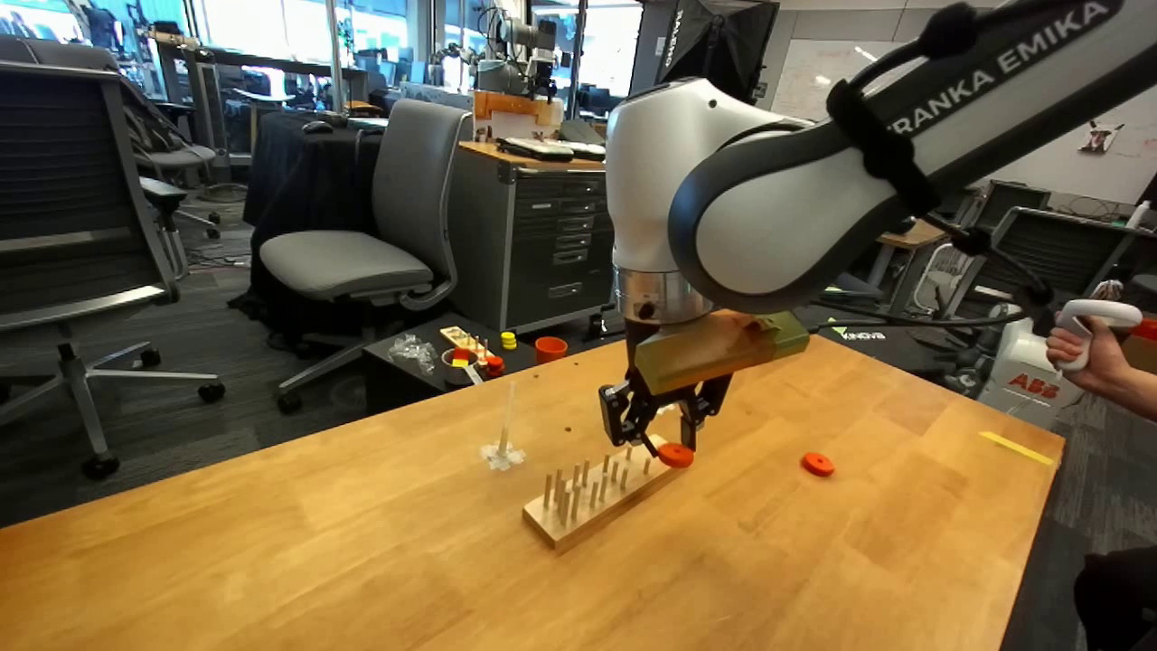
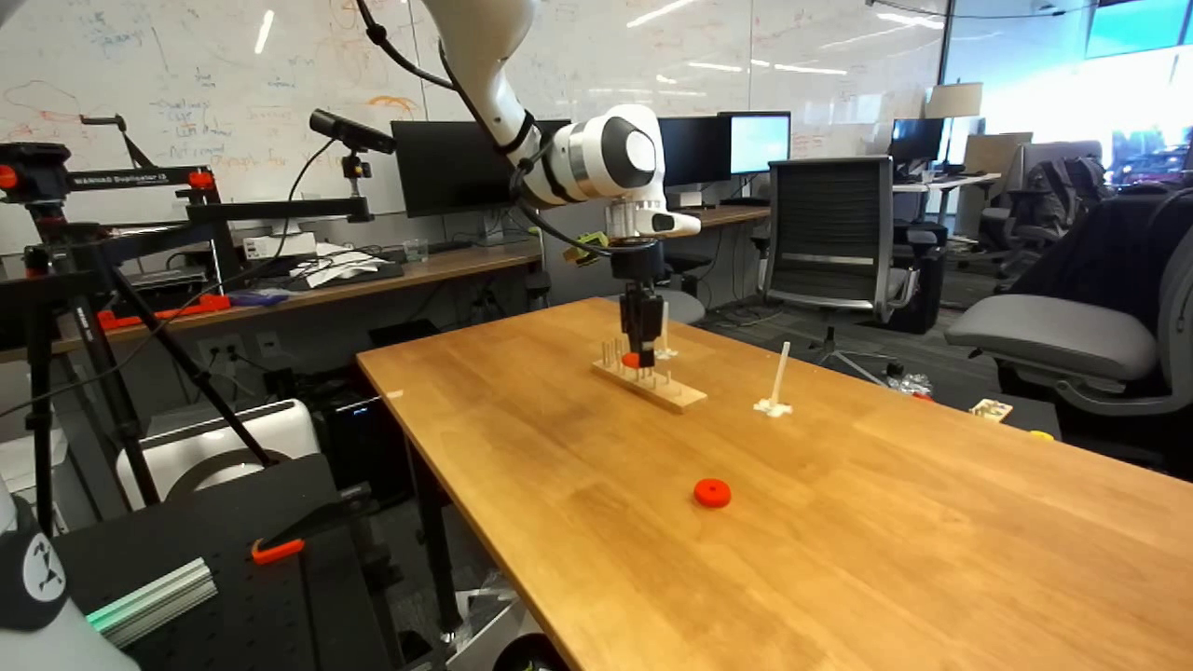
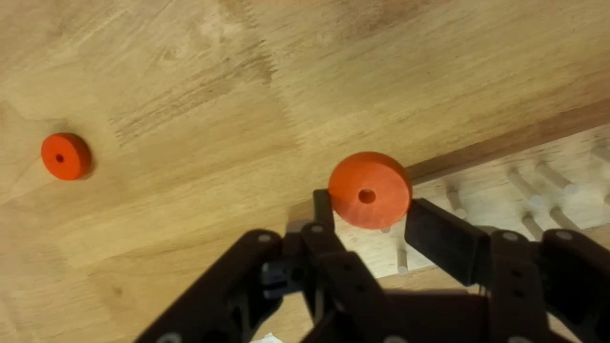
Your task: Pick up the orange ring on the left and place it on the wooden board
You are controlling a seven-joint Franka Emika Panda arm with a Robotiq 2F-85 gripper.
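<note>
At the wrist view's centre, I find the black two-fingered gripper clamped on the thick orange ring. The ring shows above-left of a slim wooden peg on the pale rectangular wooden board, an offset the placement probably must correct.

both exterior views overlook the table; the wrist view faces down, nearer.

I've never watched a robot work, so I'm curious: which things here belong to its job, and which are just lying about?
Part of the job:
gripper, holding the orange ring
pegged wooden board

Not part of it:
second ring, lying apart
yellow strip
thin upright pin
</note>
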